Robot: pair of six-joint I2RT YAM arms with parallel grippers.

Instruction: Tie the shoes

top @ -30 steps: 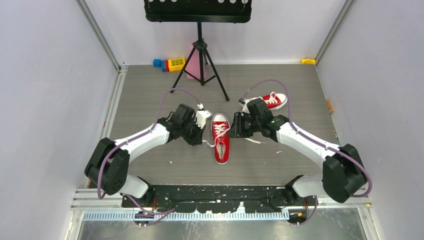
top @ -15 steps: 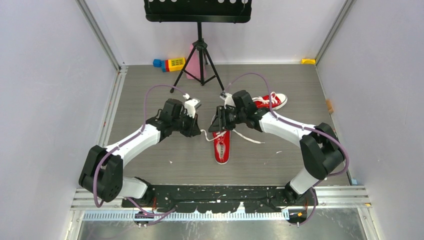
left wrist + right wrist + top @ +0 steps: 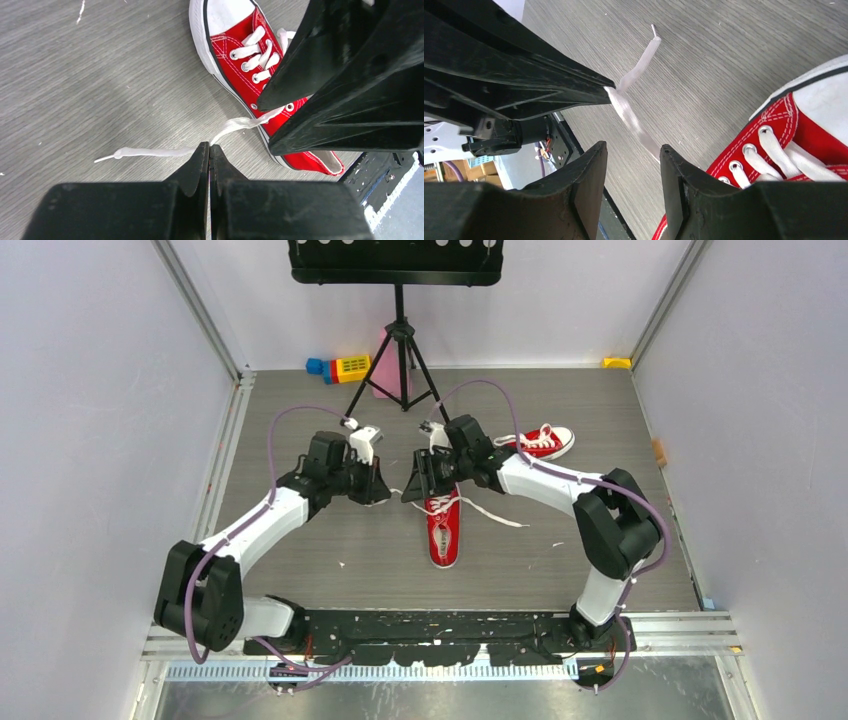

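One red shoe [image 3: 443, 535] lies mid-table, toe away from the arms; its white toe cap and laced eyelets show in the left wrist view [image 3: 235, 45] and the right wrist view [image 3: 814, 135]. The other shoe [image 3: 545, 440] lies at the back right. My left gripper [image 3: 388, 490] [image 3: 209, 146] is shut on the near shoe's left lace [image 3: 235, 125], running slack from the shoe, its free end hanging in the air. My right gripper [image 3: 408, 490] [image 3: 633, 147] hovers open just beside it, over the shoe's toe, and the lace [image 3: 624, 107] runs just ahead of its fingers, untouched.
A black tripod music stand [image 3: 400, 350] rises at the back centre, with coloured toy blocks [image 3: 340, 368] and a pink object [image 3: 385, 370] at its feet. The shoe's other lace [image 3: 495, 512] lies loose to its right. Grey walls close in both sides.
Both grippers moved leftward and farther from the bases. The right gripper crossed over the shoe's toe and opened wider. The left gripper stayed shut, drawing the lace out to the left.
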